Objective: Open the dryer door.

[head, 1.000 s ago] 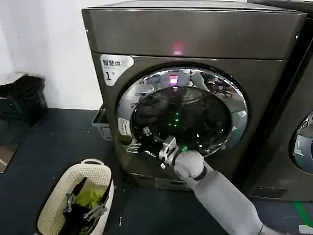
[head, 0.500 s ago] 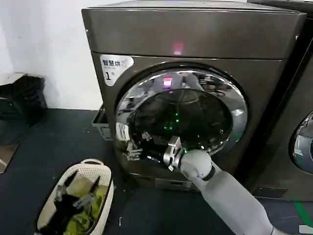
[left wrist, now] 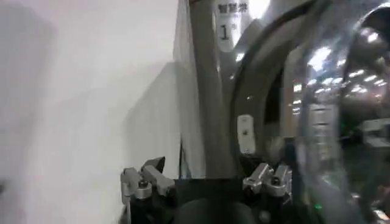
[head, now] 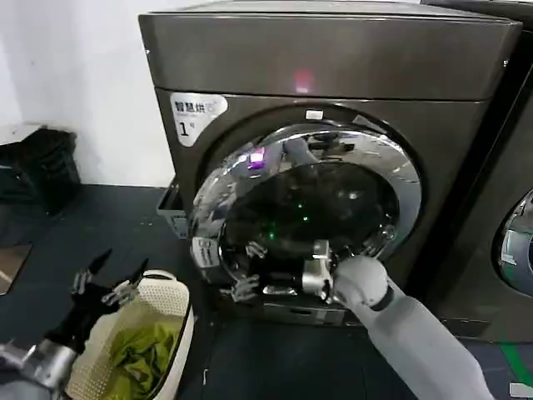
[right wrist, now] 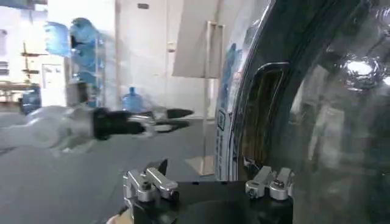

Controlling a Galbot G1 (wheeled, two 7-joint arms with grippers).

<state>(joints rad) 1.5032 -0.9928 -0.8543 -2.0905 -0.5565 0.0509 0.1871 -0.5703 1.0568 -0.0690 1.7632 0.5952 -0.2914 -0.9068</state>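
Against the front of the dark bronze-grey dryer [head: 333,75] marked "1", the round dryer door [head: 304,217] stands ajar, its chrome rim swung a little way out on the side nearest the white wall [head: 58,67]. The right gripper [head: 315,275] presses at the door's lower rim, the grey forearm reaching up from the floor side; its fingers are open, not clamped on the rim. The left gripper [head: 104,283] hovers with fingers spread and empty above a cream laundry basket [head: 171,325] holding green cloth, well clear of the door. The task looks partly done, with most of the swing left. The risk from here lies in the contact: on smooth, curved chrome the gripper could slip off and let the door fall back. A wider swing could also carry the door's free edge toward the basket and the waiting left arm.
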